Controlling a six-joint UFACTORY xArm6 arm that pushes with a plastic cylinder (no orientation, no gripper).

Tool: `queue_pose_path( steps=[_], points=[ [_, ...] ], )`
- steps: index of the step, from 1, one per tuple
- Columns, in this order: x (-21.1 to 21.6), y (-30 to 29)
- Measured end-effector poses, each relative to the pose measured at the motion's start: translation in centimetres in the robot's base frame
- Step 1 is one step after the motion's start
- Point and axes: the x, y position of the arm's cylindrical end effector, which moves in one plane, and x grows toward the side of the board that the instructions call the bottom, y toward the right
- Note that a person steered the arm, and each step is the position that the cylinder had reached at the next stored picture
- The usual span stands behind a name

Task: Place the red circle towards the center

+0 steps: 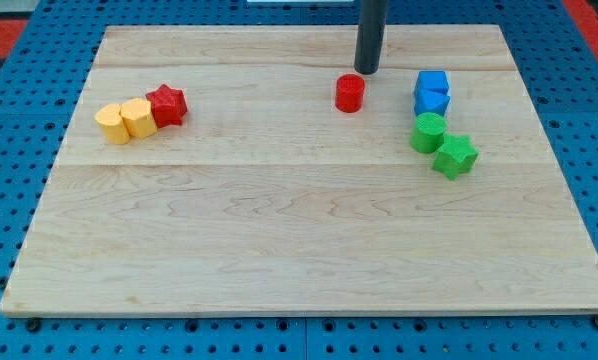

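The red circle (350, 93) is a small red cylinder standing on the wooden board (299, 230), a little right of the middle and near the view's top. My tip (366, 71) is just above and slightly right of it in the view, very close to its far edge; I cannot tell if they touch. The dark rod rises from the tip out of the view's top.
A red star (167, 104) touches two yellow blocks (126, 120) at the view's left. At the right stand two blue blocks (432, 93), with a green circle (428, 131) and a green star (455, 156) below them. Blue pegboard surrounds the board.
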Motion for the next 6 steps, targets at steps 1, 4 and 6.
queue_pose_path(
  steps=[1,4,6],
  points=[
    [2.4,0.0],
    [7.5,-4.0],
    [10.8,-8.5]
  ],
)
